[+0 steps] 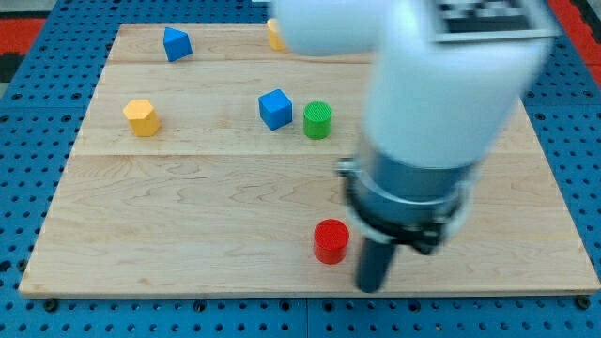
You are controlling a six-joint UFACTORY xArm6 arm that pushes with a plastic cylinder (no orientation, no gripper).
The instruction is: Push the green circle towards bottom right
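The green circle (317,120) stands on the wooden board (188,216) a little above the middle, just right of a blue cube (275,109). My tip (372,285) is near the board's bottom edge, just right of a red circle (331,240) and far below the green circle. The arm's white and dark body hides the board's upper right part.
A yellow hexagon block (142,117) sits at the view's left. A blue block (177,44) lies at the top left. A yellow block (274,35) at the top edge is partly hidden by the arm. Blue pegboard (28,113) surrounds the board.
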